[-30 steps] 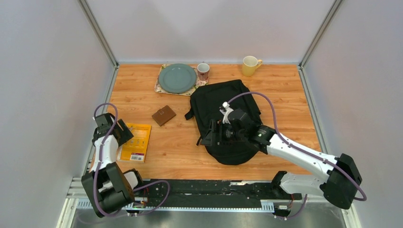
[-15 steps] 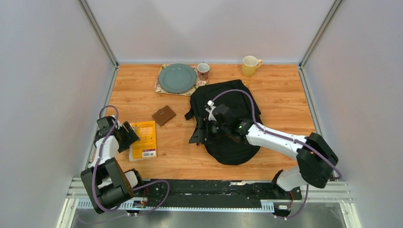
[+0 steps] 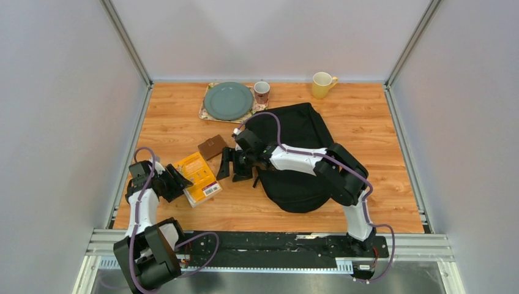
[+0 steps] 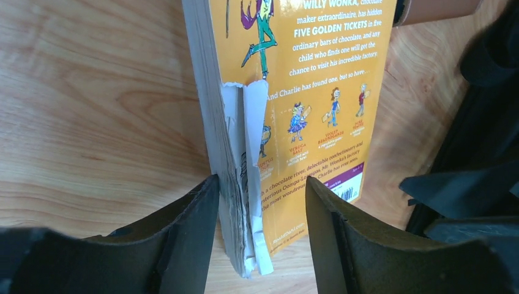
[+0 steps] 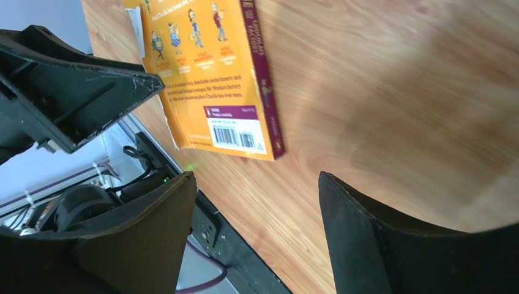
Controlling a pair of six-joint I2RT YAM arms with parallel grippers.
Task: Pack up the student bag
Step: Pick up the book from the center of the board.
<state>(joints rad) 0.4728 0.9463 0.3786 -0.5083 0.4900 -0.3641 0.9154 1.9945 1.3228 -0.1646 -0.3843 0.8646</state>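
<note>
The black student bag (image 3: pixel 300 174) lies right of the table's middle, its rounded end toward me. A yellow paperback book (image 3: pixel 199 176) lies left of it, skewed. My left gripper (image 3: pixel 179 182) is open around the book's near corner (image 4: pixel 312 92). Its left finger (image 4: pixel 183 233) touches the page edge, and its right finger stands apart from the cover. My right gripper (image 3: pixel 231 166) is open and empty, low over bare wood between the book and the bag. The book's barcode corner (image 5: pixel 235 131) lies just beyond its fingertips (image 5: pixel 254 176).
A brown wallet (image 3: pixel 212 147) lies just behind the book. At the back are a teal plate (image 3: pixel 227 100) on a placemat, a small patterned mug (image 3: pixel 262 92) and a yellow mug (image 3: pixel 322 84). Grey walls close both sides. A black rail (image 5: pixel 245 257) runs along the near edge.
My right arm swung left off the bag to the book's right side. My left gripper moved right, and the book slid right and turned toward the wallet.
</note>
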